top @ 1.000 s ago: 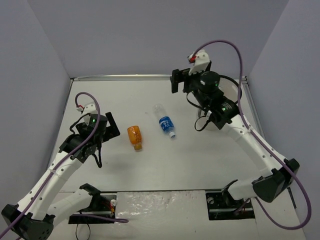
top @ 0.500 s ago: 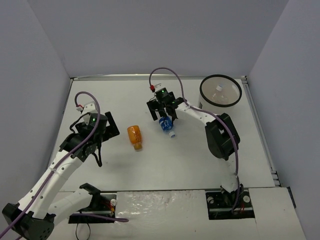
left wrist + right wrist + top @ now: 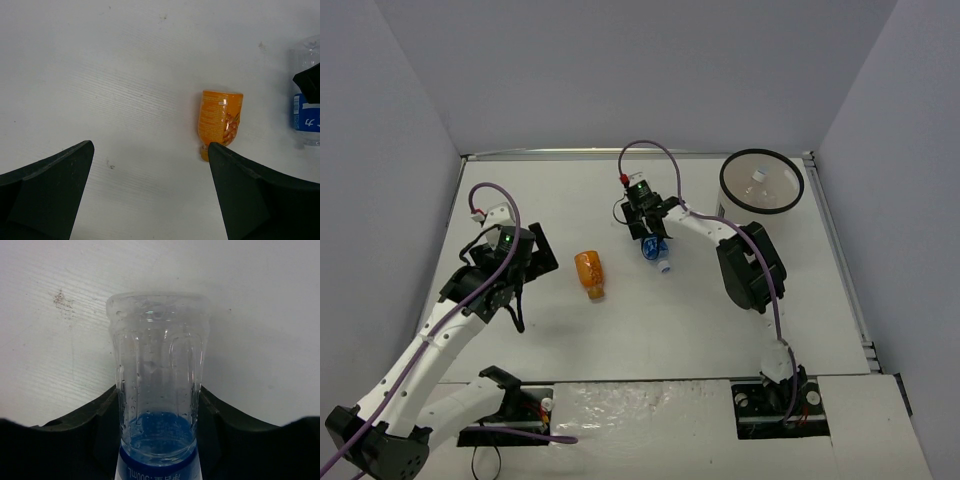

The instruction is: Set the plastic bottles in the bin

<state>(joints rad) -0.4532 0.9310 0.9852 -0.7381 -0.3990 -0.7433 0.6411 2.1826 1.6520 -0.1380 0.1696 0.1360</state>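
blue-labelled bottle (image 3: 655, 251) lying flat, cap nearward, right tool (image 3: 159, 400) clasping its body

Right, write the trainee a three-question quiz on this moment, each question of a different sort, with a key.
1. True or false: the orange bottle lies inside the bin.
2. The right end effector straddles which? A: the orange bottle. B: the blue-label bottle. C: the bin.
3. Fill in: the left end effector is ____ (open or shut).

Key: 1 false; 2 B; 3 open.
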